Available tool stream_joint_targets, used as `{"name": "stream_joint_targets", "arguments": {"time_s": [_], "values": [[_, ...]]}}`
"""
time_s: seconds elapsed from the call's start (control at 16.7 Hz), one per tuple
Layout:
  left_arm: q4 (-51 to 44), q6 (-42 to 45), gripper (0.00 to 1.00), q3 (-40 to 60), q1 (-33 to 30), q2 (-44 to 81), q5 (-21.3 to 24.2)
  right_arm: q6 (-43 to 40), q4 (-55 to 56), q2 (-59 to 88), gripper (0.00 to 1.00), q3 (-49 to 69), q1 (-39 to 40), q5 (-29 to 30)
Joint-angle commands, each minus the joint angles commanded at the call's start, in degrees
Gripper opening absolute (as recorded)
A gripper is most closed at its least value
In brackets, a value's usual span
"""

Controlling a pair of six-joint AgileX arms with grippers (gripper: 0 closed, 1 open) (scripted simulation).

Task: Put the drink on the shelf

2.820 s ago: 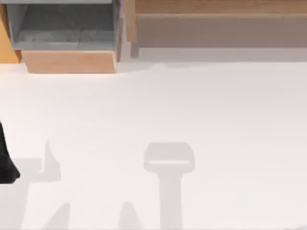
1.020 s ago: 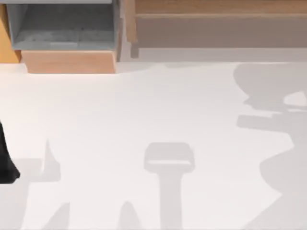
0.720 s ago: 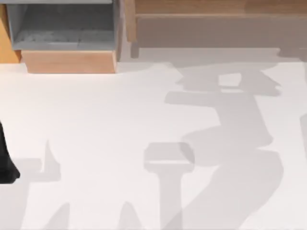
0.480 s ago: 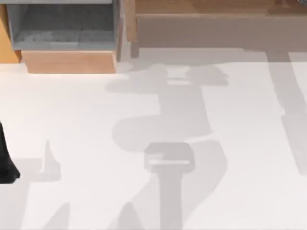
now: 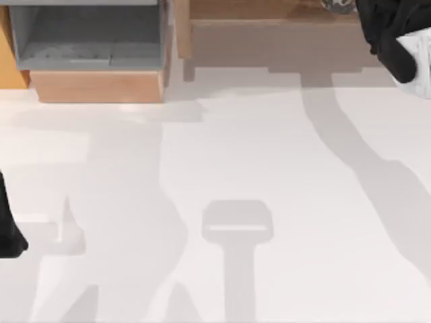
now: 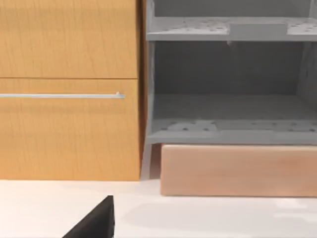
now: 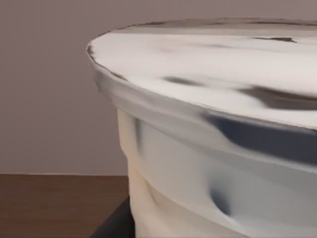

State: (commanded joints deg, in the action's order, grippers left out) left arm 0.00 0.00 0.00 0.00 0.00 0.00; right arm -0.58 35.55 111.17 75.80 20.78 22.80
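— Top view first: where is the right arm [image 5: 397,37] seen?
— At the far right corner, over the shelf [image 5: 283,30], with the drink [image 5: 339,5] held in its gripper.
— And its fingers?
— They are closed on the drink. The drink [image 7: 223,148] is seen very close from the right wrist.
— The left arm [image 5: 8,229]?
— Parked at the table's [image 5: 236,155] left edge.
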Motion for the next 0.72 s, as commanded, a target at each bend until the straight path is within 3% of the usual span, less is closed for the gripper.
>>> {"name": "stream_joint_targets", "arguments": {"time_s": [0.24, 0.72], "values": [[0.0, 0.0, 1.0, 0.0, 0.0, 0.0, 0.0, 0.7, -3.5, -0.4, 0.0, 2.7, 3.3, 3.5], [0.0, 0.0, 1.0, 0.0, 0.0, 0.0, 0.0, 0.8, -3.6, 0.6, 0.0, 3.1, 3.2, 3.3]]}}
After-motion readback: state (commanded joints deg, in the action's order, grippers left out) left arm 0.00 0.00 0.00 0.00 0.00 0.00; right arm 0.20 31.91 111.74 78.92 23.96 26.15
